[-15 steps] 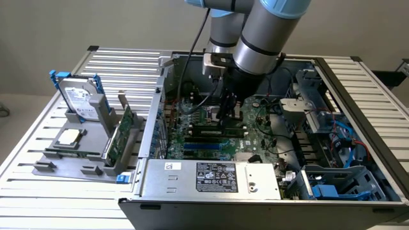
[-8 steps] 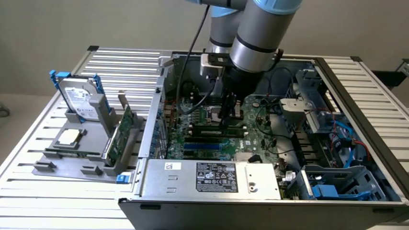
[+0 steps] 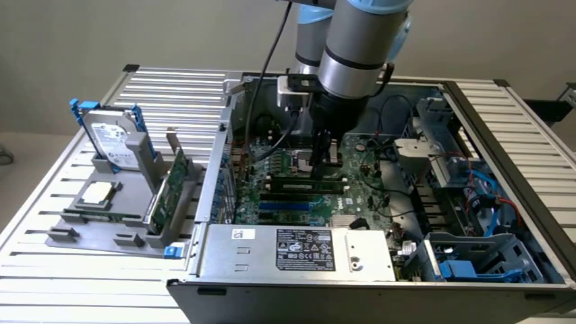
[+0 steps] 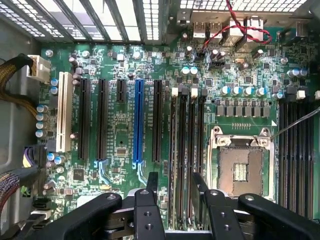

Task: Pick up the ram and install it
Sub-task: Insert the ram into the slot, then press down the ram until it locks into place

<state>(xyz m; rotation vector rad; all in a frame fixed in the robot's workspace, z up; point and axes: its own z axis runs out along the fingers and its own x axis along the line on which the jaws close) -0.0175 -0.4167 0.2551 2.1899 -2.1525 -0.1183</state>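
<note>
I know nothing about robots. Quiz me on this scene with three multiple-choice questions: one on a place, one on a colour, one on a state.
1. Where is the gripper?
A. Over the grey tray
B. Inside the open computer case
C. Beside the case, on the table

2. What colour is the one coloured long slot among the black ones?
A. Red
B. Blue
C. Orange

3. How is the gripper?
A. Open
B. Shut on a hard drive
C. Shut on a red cable

Answers:
1. B: the gripper hangs inside the computer case, above the motherboard.
2. B: the slot is blue.
3. A: its fingers stand apart.
</note>
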